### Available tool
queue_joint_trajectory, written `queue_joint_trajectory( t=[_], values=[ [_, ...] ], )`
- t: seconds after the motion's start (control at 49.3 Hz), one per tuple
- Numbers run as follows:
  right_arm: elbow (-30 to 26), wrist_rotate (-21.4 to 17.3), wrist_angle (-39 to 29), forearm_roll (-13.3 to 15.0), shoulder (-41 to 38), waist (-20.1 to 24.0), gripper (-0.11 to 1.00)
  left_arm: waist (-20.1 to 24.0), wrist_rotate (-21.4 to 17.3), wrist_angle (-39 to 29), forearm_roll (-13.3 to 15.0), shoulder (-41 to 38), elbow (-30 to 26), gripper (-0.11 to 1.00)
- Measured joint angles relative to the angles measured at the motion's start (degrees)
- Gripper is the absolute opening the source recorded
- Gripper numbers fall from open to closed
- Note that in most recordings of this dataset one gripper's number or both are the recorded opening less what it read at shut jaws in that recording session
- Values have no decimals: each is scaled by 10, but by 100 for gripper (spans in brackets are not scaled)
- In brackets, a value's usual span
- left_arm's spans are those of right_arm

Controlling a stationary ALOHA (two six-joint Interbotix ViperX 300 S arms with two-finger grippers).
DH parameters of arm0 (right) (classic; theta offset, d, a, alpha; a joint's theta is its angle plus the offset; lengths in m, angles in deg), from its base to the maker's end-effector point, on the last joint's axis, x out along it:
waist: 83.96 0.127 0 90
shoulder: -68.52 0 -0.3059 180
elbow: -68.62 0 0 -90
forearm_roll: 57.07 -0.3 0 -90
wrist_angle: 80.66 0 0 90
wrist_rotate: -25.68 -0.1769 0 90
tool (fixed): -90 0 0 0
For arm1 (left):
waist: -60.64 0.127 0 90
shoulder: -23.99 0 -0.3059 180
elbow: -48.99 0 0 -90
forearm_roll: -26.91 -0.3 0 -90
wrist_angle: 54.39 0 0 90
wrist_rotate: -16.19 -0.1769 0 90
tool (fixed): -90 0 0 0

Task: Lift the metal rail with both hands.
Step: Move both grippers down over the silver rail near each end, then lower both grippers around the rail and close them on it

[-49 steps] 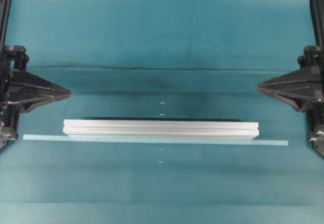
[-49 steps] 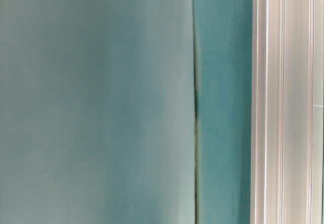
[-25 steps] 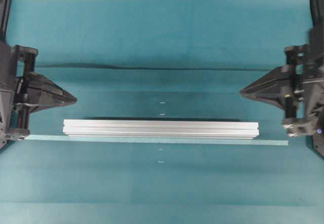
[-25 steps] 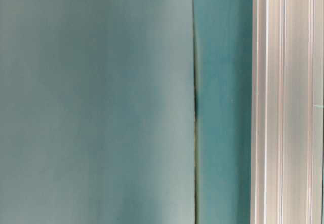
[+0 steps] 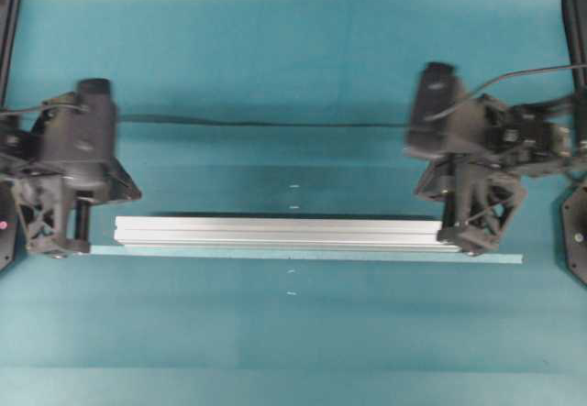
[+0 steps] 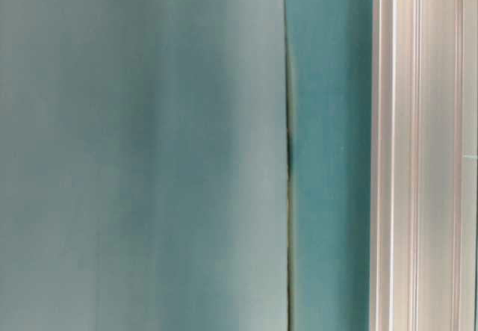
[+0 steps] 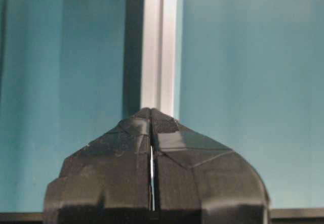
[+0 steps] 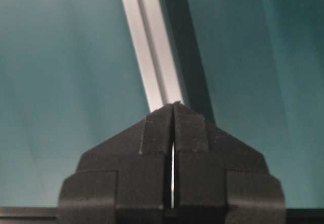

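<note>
We've got both tools, left (image 5: 57, 241) and right (image 5: 472, 236), pinched shut and empty at each end of the rail (image 5: 275, 232), so they'd just shove it unless they open.

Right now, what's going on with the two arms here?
Two arms are set up to lift the metal rail lying on the teal table. The left gripper sits at the rail's left end, the right gripper over its right end. Both are shut with nothing held. The rail lies flat beside the tape strip.
</note>
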Motion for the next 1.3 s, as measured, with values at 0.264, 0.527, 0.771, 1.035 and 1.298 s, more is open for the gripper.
queue_joint_trajectory(
  t=[0.264,0.527,0.771,1.035,1.298],
  values=[
    [-44,25,-60,8,-69,0,-4,1,-3,-41,-2,-50,-30,-6],
    [-47,27,-62,8,-91,0,6,1,2,-34,-2,-64,-33,3],
    [-40,31,-30,5,-89,4,60,1,1,-30,-2,-88,-32,63],
    [-18,69,4,5,-104,26,99,1,1,-12,-2,-115,-18,94],
    [-4,82,30,5,-127,27,99,2,4,36,-1,-140,-1,96]
  ],
)
